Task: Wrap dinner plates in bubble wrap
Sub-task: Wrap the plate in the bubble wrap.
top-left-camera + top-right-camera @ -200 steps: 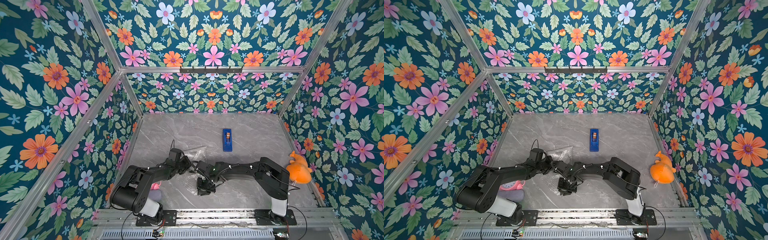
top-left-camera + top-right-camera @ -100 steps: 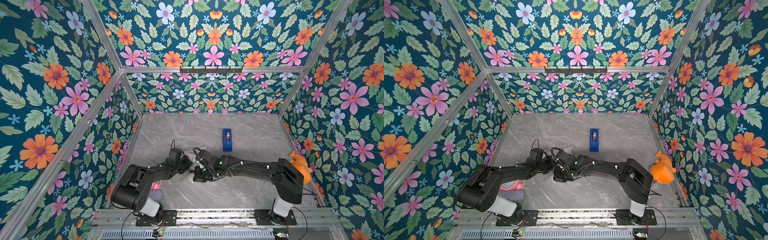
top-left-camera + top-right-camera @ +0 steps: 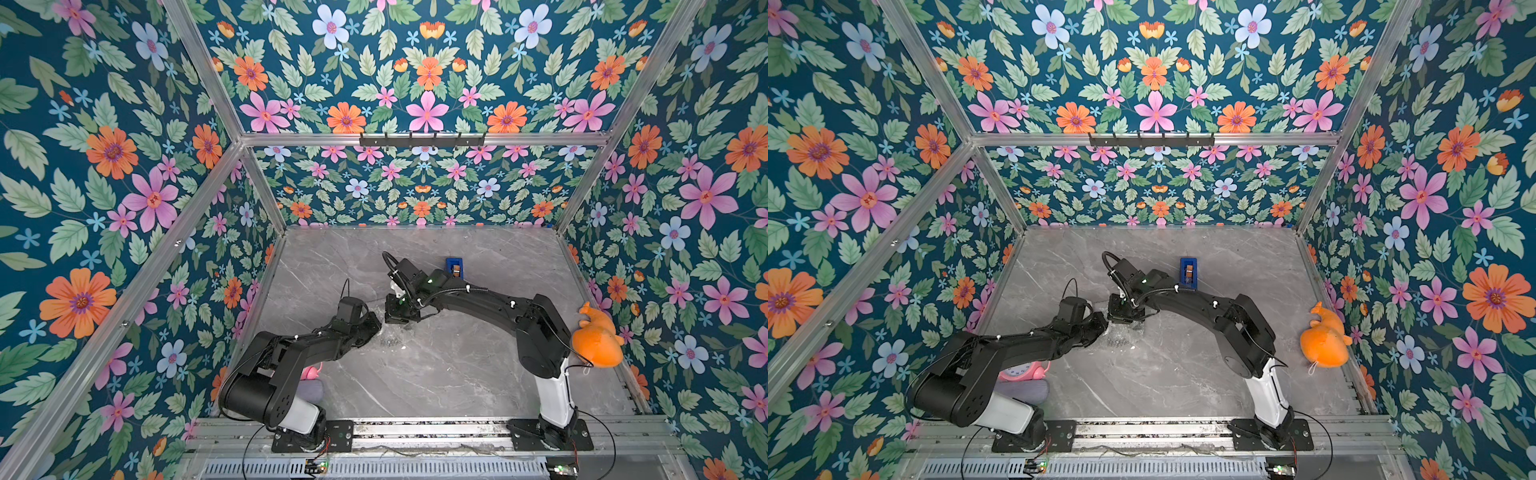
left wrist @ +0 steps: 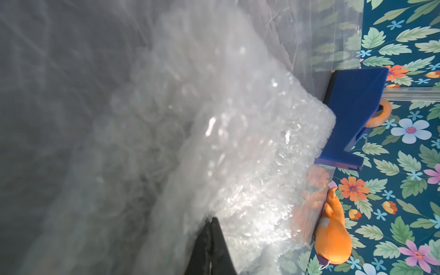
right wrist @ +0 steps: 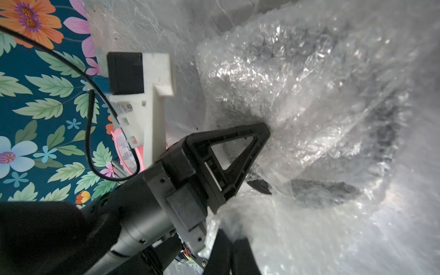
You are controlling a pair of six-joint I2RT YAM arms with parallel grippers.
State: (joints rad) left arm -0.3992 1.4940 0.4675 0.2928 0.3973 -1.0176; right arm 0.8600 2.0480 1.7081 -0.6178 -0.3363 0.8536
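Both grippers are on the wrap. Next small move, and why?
Probably draw the right gripper toward the left gripper, folding its flap over: both are shut on the bubble wrap, and the dark plate shows through only loose, bunched layers.

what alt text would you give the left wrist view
Crumpled clear bubble wrap fills most of the frame, pinched by the shut left gripper. Beyond it are a blue tape dispenser and an orange plush toy against floral wallpaper.

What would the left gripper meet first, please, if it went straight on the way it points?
The bubble wrap, bunched against the shut left gripper; behind it the blue tape dispenser, though depth is unclear.
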